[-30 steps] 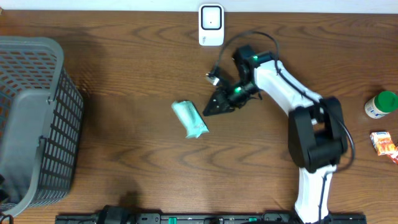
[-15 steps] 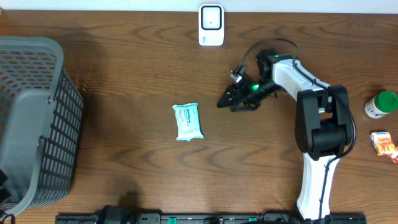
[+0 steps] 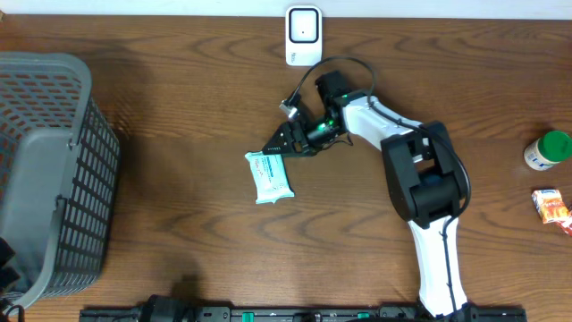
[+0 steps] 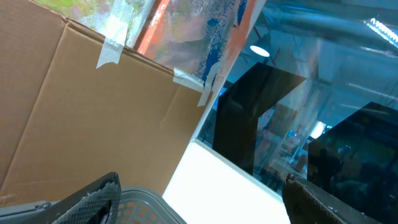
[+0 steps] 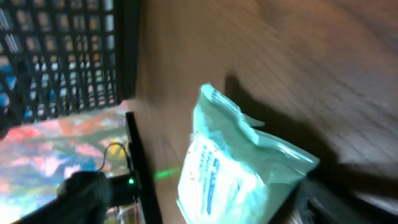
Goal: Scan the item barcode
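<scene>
Wooden tabletop: the wipes pack, just released, lies well short of the scanner. The right fingers, spread, have returned to its scanner-side end. The left fingers are open. A regrasp looks likely.

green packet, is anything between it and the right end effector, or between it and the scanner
Nothing visible. The right end effector sits at the upper edge of the green packet. Toward the white scanner there is only bare table and that end effector itself.
</scene>
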You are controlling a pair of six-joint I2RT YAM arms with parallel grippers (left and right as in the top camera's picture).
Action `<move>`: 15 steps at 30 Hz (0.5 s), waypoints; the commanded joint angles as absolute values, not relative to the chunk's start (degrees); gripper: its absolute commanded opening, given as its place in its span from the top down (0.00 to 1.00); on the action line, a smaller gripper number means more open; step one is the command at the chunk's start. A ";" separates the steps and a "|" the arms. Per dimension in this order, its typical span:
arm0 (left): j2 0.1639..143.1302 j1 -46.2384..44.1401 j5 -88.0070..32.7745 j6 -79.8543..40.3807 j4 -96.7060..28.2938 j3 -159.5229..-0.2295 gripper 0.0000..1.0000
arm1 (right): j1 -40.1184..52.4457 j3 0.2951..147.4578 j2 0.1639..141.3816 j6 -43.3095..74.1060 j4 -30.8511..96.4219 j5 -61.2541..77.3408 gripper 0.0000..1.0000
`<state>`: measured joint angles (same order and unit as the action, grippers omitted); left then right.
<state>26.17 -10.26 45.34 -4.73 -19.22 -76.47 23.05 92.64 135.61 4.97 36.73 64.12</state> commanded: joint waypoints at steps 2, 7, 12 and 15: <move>25.67 -10.04 45.45 -5.23 -19.00 -76.23 0.17 | 24.58 90.72 141.38 5.96 41.39 46.65 0.68; 25.67 -10.04 45.45 -5.23 -19.00 -76.23 0.17 | 24.80 92.25 141.01 0.54 45.80 44.47 0.99; 25.67 -10.04 45.45 -5.23 -19.03 -76.23 0.17 | 24.67 97.54 140.99 -0.49 50.13 44.42 0.99; 25.67 -10.04 45.47 -5.23 -19.03 -76.23 0.17 | 24.43 103.50 140.55 -2.72 57.71 44.21 0.99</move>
<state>26.17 -10.28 45.34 -4.73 -19.20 -76.47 24.32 99.29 138.72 0.84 53.93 52.47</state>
